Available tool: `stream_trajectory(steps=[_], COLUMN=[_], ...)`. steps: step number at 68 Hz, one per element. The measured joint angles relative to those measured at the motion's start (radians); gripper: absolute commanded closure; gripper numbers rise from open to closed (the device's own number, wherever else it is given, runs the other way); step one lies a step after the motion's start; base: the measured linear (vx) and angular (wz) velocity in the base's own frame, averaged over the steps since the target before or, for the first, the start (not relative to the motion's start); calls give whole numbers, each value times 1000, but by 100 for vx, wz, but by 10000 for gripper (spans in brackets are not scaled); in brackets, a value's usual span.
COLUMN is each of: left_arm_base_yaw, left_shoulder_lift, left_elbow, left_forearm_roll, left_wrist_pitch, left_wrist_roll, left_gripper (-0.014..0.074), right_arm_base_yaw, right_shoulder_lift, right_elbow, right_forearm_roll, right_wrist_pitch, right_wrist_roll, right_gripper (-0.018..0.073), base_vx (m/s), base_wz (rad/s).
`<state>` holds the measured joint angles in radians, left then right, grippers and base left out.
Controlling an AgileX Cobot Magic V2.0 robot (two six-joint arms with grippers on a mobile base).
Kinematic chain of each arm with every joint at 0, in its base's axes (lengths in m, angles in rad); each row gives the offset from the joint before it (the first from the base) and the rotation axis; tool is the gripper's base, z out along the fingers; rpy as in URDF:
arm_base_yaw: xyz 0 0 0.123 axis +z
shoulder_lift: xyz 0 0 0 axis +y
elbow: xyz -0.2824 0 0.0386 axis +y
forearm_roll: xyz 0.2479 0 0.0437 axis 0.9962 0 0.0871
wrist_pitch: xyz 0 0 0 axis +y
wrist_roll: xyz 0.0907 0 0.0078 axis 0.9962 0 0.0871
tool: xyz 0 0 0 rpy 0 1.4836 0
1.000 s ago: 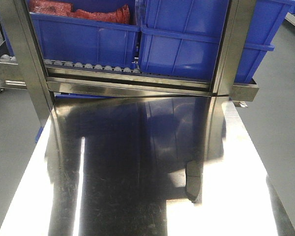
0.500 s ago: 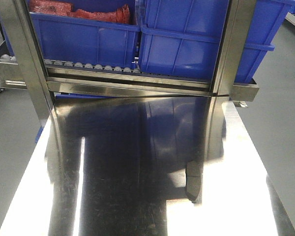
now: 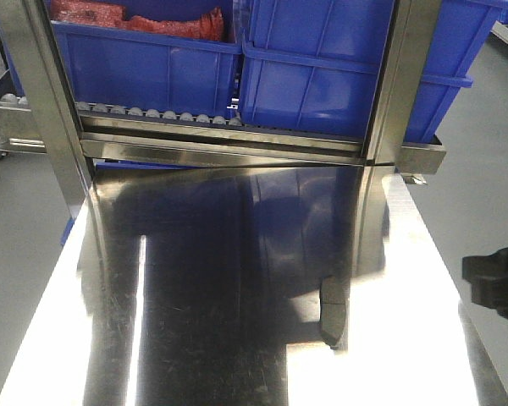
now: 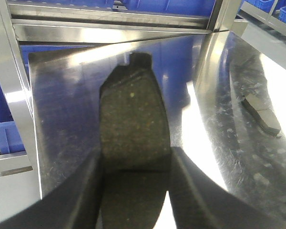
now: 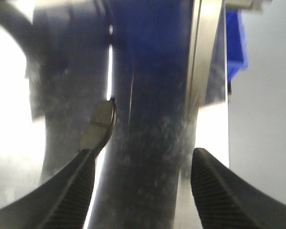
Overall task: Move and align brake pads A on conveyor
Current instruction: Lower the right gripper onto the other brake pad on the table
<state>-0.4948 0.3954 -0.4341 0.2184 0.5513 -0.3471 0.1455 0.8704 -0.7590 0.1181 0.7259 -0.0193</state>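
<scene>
The left pincer is clamping one brake pad over the steel bench; the right pincer is hanging wide open, empty, seemingly near a second pad, blurred.

black claw fingers, finely ribbed pads

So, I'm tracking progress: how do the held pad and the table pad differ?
Held pad is clamped in the left tool; table pad lies free on the steel table. Held pad touches both fingers; table pad touches neither tool, lying ahead of the open right tool. Both are dark grey oblongs.
</scene>
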Motion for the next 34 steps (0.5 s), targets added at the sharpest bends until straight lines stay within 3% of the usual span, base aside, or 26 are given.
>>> stream_trajectory(steps=[10, 34], left_arm_base_yaw=[0, 0], left_shoulder_lift=[0, 0], left_elbow=[0, 0], left_forearm_roll=[0, 0], left_wrist_pitch=[0, 1], left_wrist_roll=[0, 0], left_gripper=[602, 602], right_arm_base_yaw=[0, 0], right_shoulder_lift=[111, 298], right_elbow=[-14, -28], right_forearm_roll=[10, 36], right_wrist_pitch=[57, 31], right_wrist_roll=[1, 19], right_gripper=[128, 180], base_vx=[0, 0], base_wz=[0, 0])
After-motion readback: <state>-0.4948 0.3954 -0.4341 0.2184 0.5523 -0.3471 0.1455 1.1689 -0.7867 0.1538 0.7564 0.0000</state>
